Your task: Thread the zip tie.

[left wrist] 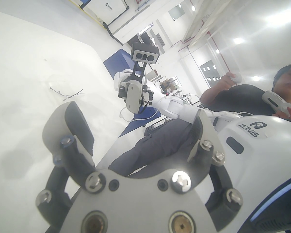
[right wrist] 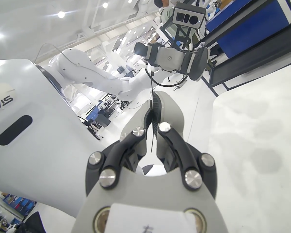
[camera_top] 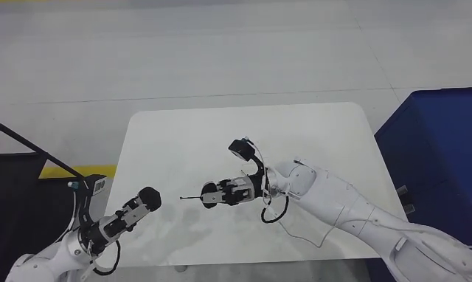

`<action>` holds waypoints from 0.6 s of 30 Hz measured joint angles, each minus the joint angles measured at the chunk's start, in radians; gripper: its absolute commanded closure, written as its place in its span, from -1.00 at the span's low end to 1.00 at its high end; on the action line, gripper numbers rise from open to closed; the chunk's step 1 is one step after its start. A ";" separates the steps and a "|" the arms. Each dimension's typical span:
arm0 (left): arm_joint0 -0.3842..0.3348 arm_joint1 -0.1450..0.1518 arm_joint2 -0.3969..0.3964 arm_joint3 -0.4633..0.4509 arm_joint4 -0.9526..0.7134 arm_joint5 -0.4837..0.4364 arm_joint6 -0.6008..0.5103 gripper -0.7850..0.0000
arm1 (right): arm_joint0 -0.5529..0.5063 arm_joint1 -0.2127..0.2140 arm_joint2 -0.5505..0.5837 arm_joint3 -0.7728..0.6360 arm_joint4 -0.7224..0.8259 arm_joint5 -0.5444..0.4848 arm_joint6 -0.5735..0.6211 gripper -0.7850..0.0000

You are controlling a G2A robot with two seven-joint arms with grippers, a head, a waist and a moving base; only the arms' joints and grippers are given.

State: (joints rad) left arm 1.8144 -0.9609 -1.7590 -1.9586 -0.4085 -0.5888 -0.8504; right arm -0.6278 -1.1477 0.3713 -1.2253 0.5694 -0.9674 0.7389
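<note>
Over the middle of the table [camera_top: 184, 142], the right gripper [camera_top: 210, 195], closed on the zip tie [camera_top: 192, 198]; the tie's free end out toward the left gripper [camera_top: 150, 199], short of touching it. Across the table's near right corner, the right arm [camera_top: 346, 204]. Left gripper over the table's near left corner, fingers spread. Flat on the table beyond it, a few loose ties [left wrist: 66, 95]. Beside the table's right edge, a bin [camera_top: 435, 156]; off its left edge, a rack [camera_top: 29, 201]
</note>
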 measured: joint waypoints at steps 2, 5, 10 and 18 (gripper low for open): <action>-0.002 0.000 -0.001 -0.013 0.043 -0.013 0.003 -1.00 | -0.045 0.014 0.043 0.027 -0.005 -0.001 -0.080 1.00; 0.007 -0.005 -0.012 -0.038 0.217 -0.079 0.067 -1.00 | -0.128 0.057 0.125 0.071 -0.029 -0.021 -0.164 1.00; 0.015 -0.021 -0.006 -0.058 0.612 -0.129 0.283 -1.00 | -0.302 0.131 0.266 -0.018 -0.124 -0.035 -0.264 1.00; 0.015 -0.020 -0.006 -0.058 0.554 -0.128 0.243 -1.00 | -0.293 0.129 0.265 0.000 -0.137 -0.004 -0.278 1.00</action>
State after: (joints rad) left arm 1.8289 -0.9811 -1.7652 -2.0164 0.1455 -0.7166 -0.6078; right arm -0.9212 -1.0188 0.6362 -1.2252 0.4325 -0.9717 0.4604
